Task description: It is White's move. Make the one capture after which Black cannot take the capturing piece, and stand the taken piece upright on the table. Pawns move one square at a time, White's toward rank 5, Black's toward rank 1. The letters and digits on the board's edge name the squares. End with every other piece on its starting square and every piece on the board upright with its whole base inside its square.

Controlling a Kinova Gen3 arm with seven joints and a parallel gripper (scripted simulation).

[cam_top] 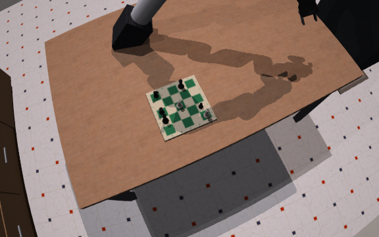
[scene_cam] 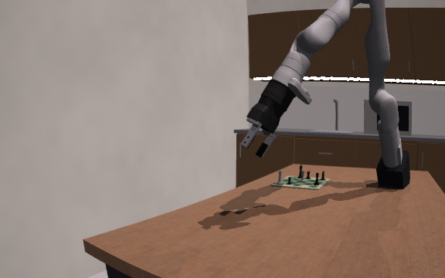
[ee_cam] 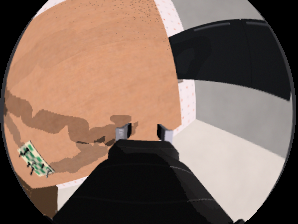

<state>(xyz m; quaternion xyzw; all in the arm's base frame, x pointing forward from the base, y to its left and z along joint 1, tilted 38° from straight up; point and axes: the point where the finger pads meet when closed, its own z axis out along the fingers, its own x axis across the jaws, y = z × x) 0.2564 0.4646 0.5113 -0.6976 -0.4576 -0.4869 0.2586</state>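
A small green and cream chessboard (cam_top: 183, 107) lies near the middle of the wooden table; it also shows in the exterior view (scene_cam: 300, 182) and in the wrist view (ee_cam: 35, 159). Several black pieces stand on it, among them one at the far edge (cam_top: 180, 84), one at the left edge (cam_top: 156, 95) and two close together near the left front (cam_top: 163, 116). Two grey-white pieces stand upright, one near the board's middle (cam_top: 179, 105) and one at its right edge (cam_top: 206, 114). My gripper (scene_cam: 257, 144) is open and empty, high above the table and well away from the board.
The arm's black base (cam_top: 131, 31) is fixed at the table's far side. The table edge runs close to the board's front. Kitchen cabinets and a counter (scene_cam: 336, 133) stand behind the table.
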